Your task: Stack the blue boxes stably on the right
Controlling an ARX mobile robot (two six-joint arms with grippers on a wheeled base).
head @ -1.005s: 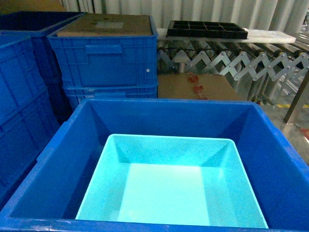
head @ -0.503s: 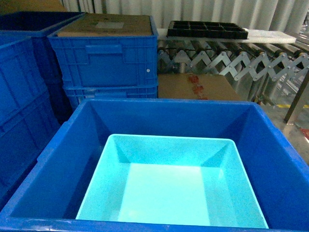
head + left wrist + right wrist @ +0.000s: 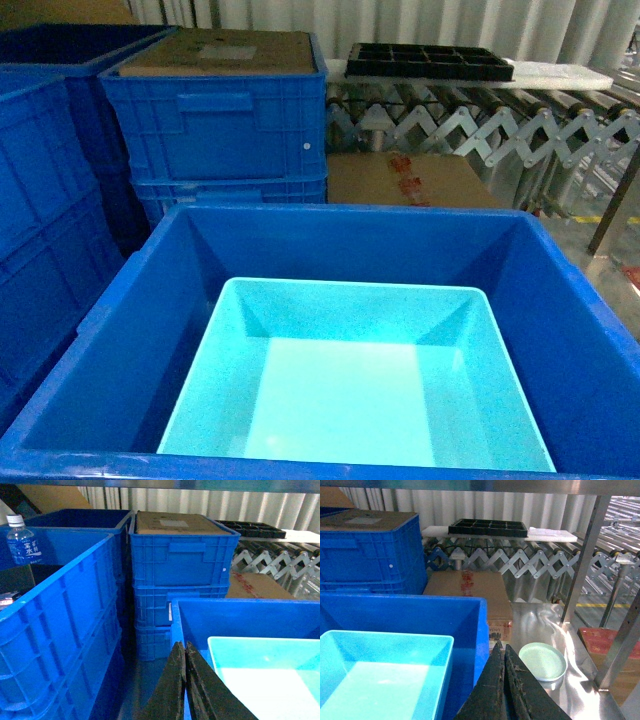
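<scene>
I see the turquoise tub (image 3: 355,385) nested in the dark-blue crate (image 3: 110,370), filling the lower frame. Both look light, stiff, slick-walled; I'd grip the rolled rim. Left hand (image 3: 184,652) and right hand (image 3: 503,652) are pinched together, empty.

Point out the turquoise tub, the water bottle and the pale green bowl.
turquoise tub (image 3: 350,400), head view, on its inner floor.
water bottle (image 3: 23,542), left wrist view, on its blue label.
pale green bowl (image 3: 542,661), right wrist view, on its inside.
</scene>
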